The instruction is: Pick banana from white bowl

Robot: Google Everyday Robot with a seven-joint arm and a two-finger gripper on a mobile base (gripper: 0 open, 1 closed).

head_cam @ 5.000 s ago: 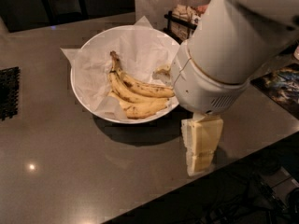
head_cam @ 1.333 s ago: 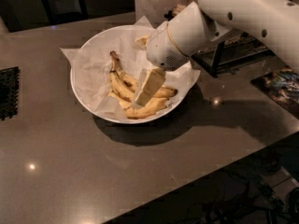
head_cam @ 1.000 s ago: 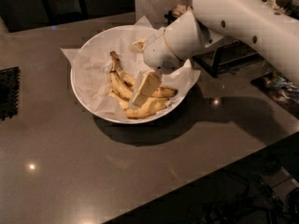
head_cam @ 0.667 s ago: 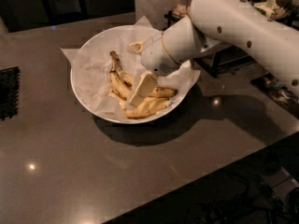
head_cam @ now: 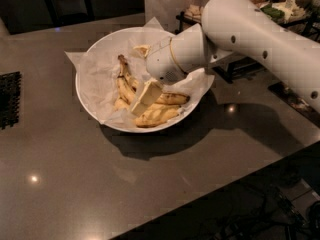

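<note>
Dark glossy counter (head_cam: 150,184) fills most of the view, with small light reflections on it. Black mesh mat (head_cam: 9,99) lies at the far left edge. Cluttered dark rack (head_cam: 280,4) with food items stands at upper right, behind the counter. Cables (head_cam: 260,219) lie on the floor at lower right.

White bowl (head_cam: 82,96) sits on the counter, upper middle, lined with crinkled white paper (head_cam: 95,79) that pokes out over the rim on the left and right.

Inside the bowl:
- banana (head_cam: 124,86), strongly curved, on the left side of the pile, dark stem end pointing up toward the far rim, brown blotches on the skin
- two straighter bananas (head_cam: 172,99), spotted, lying across the near half; the lower one is just beside the near rim
- small pale yellowish tip (head_cam: 141,49) near the far rim, the claw's other finger

White arm (head_cam: 250,29) comes in from the upper right and covers the right part of the bowl.

Claw (head_cam: 138,108), cream-coloured, points down-left into the bowl. One finger's tip is over the middle of the banana pile, right against the lower end of the curved banana. The claw is spread open and grips nothing. All bananas lie in the bowl, none lifted.
</note>
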